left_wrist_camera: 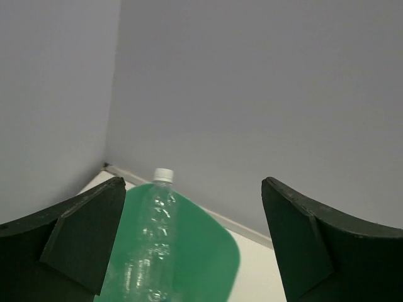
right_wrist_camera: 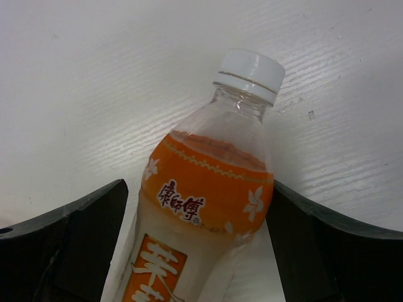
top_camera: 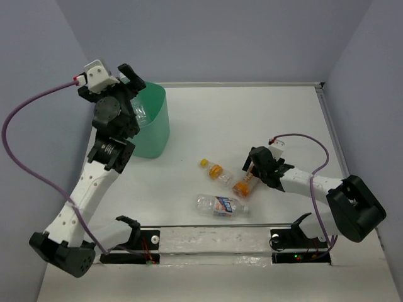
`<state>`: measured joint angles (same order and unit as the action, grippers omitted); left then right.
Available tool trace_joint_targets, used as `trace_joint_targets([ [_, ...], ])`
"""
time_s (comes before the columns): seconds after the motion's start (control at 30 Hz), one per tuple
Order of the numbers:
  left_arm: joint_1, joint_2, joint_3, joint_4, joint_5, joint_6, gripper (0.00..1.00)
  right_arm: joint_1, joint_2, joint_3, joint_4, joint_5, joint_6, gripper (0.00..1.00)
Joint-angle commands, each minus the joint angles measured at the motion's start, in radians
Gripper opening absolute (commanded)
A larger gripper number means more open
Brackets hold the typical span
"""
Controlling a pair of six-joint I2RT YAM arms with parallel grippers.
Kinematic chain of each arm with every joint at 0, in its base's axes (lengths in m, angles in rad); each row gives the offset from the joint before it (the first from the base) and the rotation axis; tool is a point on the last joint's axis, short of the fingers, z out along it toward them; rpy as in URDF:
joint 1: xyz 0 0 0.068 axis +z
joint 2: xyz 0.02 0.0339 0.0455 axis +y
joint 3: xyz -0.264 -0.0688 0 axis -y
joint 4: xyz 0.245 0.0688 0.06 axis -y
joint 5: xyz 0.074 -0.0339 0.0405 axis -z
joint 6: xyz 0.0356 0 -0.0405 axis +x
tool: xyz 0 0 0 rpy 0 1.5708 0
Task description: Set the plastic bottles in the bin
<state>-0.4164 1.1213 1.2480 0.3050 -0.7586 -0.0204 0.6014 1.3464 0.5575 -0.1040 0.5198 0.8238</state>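
The mint-green bin (top_camera: 153, 126) stands at the far left. My left gripper (top_camera: 132, 78) hangs above it, open and empty. In the left wrist view the gripper (left_wrist_camera: 194, 189) has its jaws wide apart. A clear white-capped bottle (left_wrist_camera: 153, 233) stands inside the bin (left_wrist_camera: 204, 251), and it also shows in the top view (top_camera: 140, 113). My right gripper (top_camera: 251, 168) is low on the table, open, astride an orange-labelled bottle (top_camera: 242, 187). In the right wrist view the gripper (right_wrist_camera: 196, 189) has its right finger touching that bottle (right_wrist_camera: 208, 201) and its left finger just apart from it.
A small yellow-capped bottle (top_camera: 213, 168) lies left of the right gripper. A blue-labelled clear bottle (top_camera: 220, 205) lies nearer the front edge. Grey walls close in the table on three sides. The arm bases sit along the front rail (top_camera: 214, 242).
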Motion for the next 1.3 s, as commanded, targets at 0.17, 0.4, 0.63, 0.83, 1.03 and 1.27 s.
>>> trace_joint_targets([
  [0.17, -0.064, -0.402, -0.28, -0.231, 0.288, -0.274, 0.99, -0.014, -0.055, 0.021, 0.02, 0.098, 0.023, 0.75],
  [0.4, -0.062, -0.606, -0.407, -0.336, 0.265, -0.276, 0.99, -0.014, -0.265, 0.062, -0.138, 0.209, -0.061, 0.57],
  [0.63, -0.061, -0.705, -0.432, -0.328, 0.257, -0.268, 0.99, 0.035, -0.417, 0.227, -0.132, 0.151, -0.233, 0.53],
  [0.83, -0.059, -0.768, -0.42, -0.336, 0.249, -0.311, 0.99, 0.268, -0.16, 0.583, 0.084, 0.191, -0.554, 0.55],
  [1.03, -0.056, -0.807, -0.456, -0.339, 0.197, -0.331, 0.99, 0.342, 0.19, 0.962, 0.458, -0.008, -0.883, 0.55],
  [1.27, -0.041, -0.867, -0.49, -0.322, 0.183, -0.346, 0.99, 0.351, 0.517, 1.369, 0.627, -0.182, -1.017, 0.54],
])
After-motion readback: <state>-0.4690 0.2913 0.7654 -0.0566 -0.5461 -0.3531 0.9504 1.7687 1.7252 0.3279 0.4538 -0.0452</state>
